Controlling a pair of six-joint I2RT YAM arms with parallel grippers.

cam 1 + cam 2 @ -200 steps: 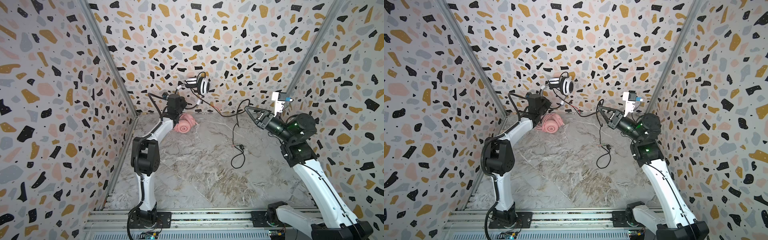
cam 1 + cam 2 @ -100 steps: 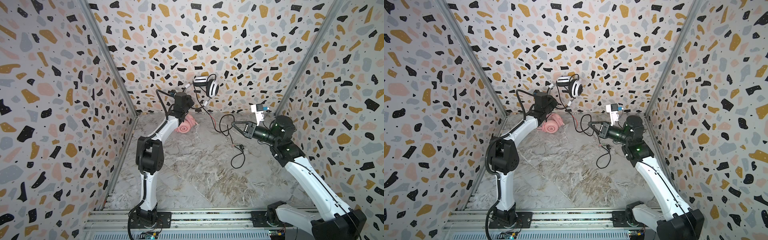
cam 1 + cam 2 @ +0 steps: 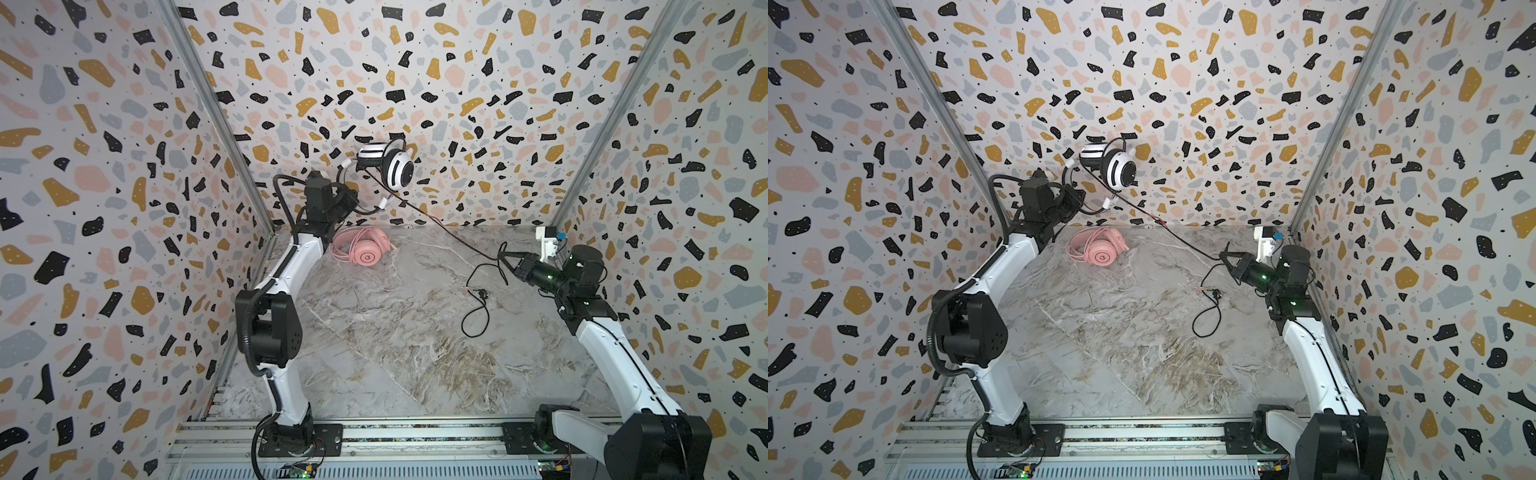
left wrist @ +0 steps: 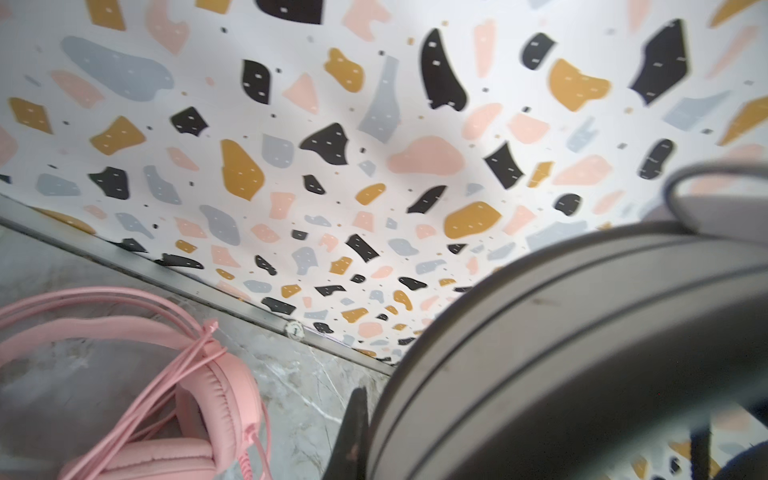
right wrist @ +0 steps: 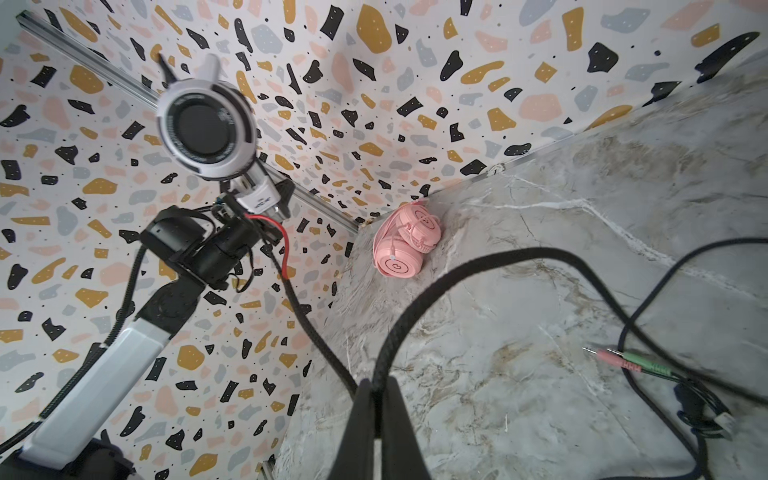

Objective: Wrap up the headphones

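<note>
Here the left gripper [image 3: 354, 203] is closed tight on the white headset [image 3: 395, 170], holding it in the air above and just behind the pink headset [image 3: 363, 251], which lies on the table [image 3: 395, 332]. Well to the right of the pink headset, the right gripper [image 5: 376, 399] pinches the black cord [image 5: 320, 332], which stretches leftward to the white headset. The plugs [image 5: 623, 359] rest on the table to the right of the pink headset.

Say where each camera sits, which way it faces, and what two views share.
Top views: high in front, looking down; both arms, left gripper, right gripper show.
Left wrist: faces back wall, pink headset; one finger shows.
Right wrist: faces left arm, white headset; fingers pinch cord.
Shared: both wrist views show the pink headset.
</note>
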